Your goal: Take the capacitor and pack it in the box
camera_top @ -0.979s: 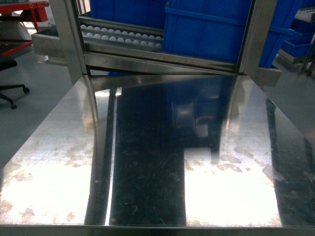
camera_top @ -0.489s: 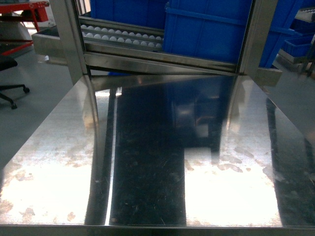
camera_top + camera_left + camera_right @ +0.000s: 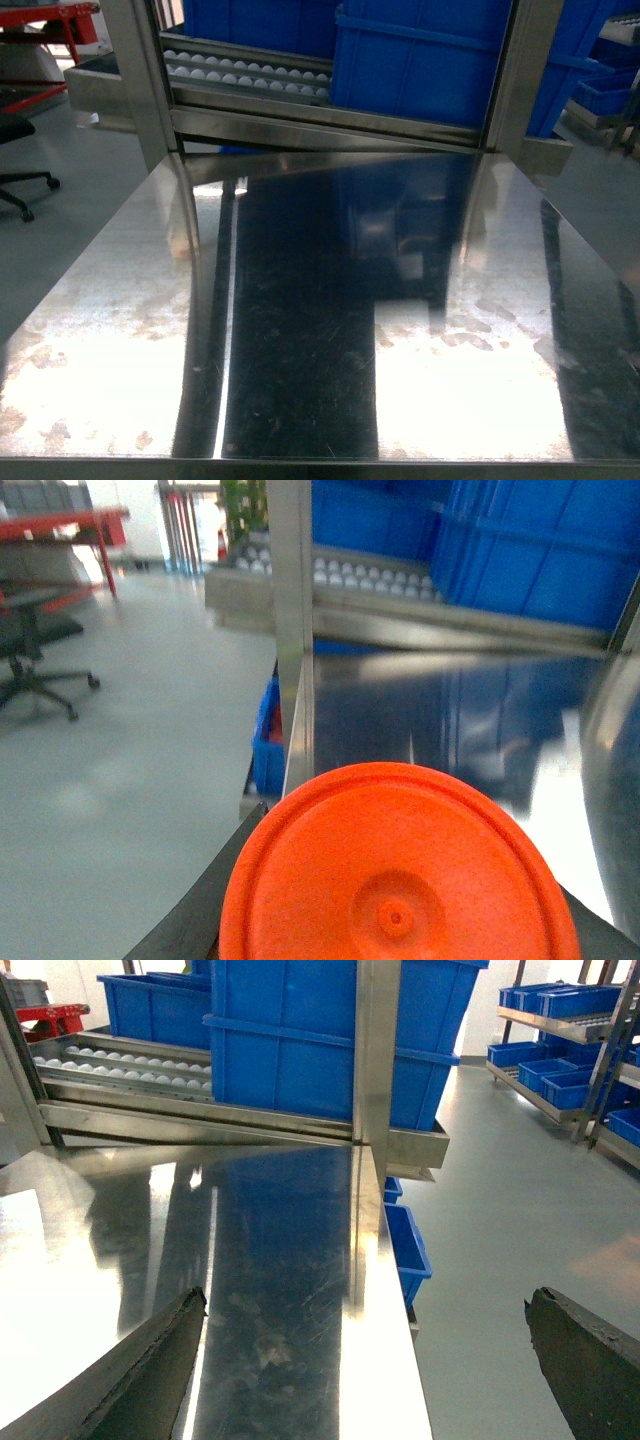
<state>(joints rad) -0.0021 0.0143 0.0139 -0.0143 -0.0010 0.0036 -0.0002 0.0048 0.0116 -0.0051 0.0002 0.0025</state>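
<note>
Steel table [image 3: 300,300]; 2 blue bins [image 3: 430,60] behind. L gripper [image 3: 400,920] clamps 1 orange disc [image 3: 400,870]; R gripper [image 3: 365,1360] jaws wide apart, nothing held.

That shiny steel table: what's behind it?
Behind the steel table runs a roller conveyor carrying big blue bins. The bins' insides are hidden. No pink box shows, but the capacitor does: the orange disc in the left gripper.
</note>
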